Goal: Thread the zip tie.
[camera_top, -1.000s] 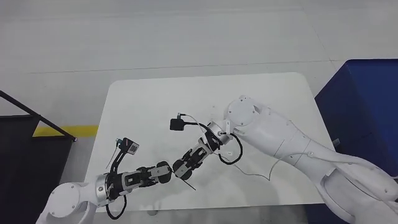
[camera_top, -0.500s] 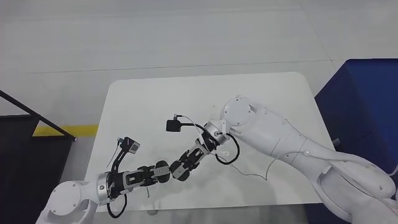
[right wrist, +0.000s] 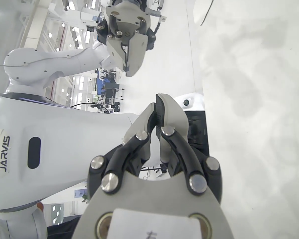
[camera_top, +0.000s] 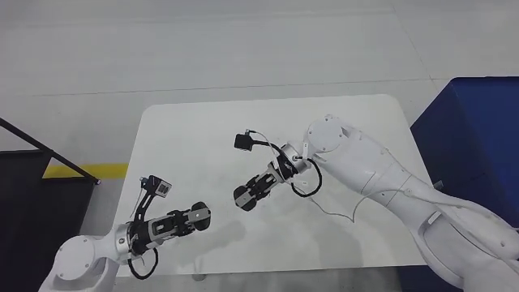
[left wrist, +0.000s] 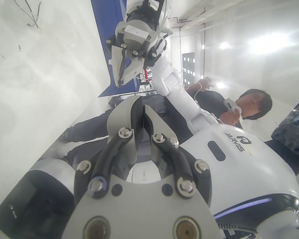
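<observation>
Black zip tie (right wrist: 209, 7) lies loose on surface (camera_top: 203, 138), clear of both arms. Your left pincer (camera_top: 203, 213) and right pincer (camera_top: 240, 201) are pressed together, empty, tips pointing at each other, gap between.

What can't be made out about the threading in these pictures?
- Top view: whether the left gripper or right gripper holds anything; too small.
- Both wrist views: closed fingers hide anything pinched between them.
- Left wrist view: dark strands on the table; too small to identify.

Dark zip tie (right wrist: 208, 7), straight, lying flat
</observation>
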Robot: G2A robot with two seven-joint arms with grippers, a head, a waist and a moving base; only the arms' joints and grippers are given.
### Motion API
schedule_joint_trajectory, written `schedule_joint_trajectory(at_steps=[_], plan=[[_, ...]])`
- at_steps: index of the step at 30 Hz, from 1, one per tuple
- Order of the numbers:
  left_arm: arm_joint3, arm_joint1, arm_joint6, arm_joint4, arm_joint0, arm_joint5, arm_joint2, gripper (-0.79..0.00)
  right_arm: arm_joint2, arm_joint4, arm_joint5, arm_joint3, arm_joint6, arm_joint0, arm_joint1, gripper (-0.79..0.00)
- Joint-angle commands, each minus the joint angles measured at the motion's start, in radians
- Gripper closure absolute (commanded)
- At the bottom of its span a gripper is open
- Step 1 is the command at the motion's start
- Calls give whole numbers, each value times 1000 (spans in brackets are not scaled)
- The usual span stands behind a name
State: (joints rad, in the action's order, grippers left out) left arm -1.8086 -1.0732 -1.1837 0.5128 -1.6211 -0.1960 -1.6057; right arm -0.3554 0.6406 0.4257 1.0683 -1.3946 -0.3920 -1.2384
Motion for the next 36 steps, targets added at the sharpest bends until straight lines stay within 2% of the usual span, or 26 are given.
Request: schedule_joint_trajectory(at_steps=[1,4,5,7,10,14,17,19,26,28,30,33,36], plan=[[-1,0,2,-9,1,2,-1,-653,1,2,0,1,0,0,0,-785],[-1,0,2,-9,1,2,-1,-653,1,2,0,1,0,0,0,-785],[-1,0,2,-9,1,2,-1,-785,0,1,-1,2,8,-4,0,-785],[-6,2,55,-35,4,18,-22,-785,-14,-17,-2,6,47,-16,4,-785],[-30,12,145,-134,-16,74,-103,-785,-45,-49,1,6,86,-34,18,-785],[-109,22,318,-340,-90,189,-214,-785,-79,-85,-19,24,102,-59,36,-785],[-178,25,406,-487,-161,295,-260,-785,-99,-83,-33,34,97,-78,43,-785],[-229,23,401,-465,-187,337,-255,-785,-106,-83,-48,40,92,-87,44,-785],[-234,24,408,-481,-188,332,-255,-785,-107,-83,-50,43,90,-87,43,-785],[-274,25,457,-611,-213,318,-242,-785,-107,-83,-50,43,90,-87,43,-785],[-320,24,561,-763,-259,373,-248,-785,-107,-83,-50,43,90,-87,43,-785],[-378,26,576,-889,-314,417,-255,-785,-107,-83,-50,43,90,-87,43,-785],[-393,29,596,-1056,-332,494,-260,-785,-107,-83,-50,43,90,-87,43,-785]])
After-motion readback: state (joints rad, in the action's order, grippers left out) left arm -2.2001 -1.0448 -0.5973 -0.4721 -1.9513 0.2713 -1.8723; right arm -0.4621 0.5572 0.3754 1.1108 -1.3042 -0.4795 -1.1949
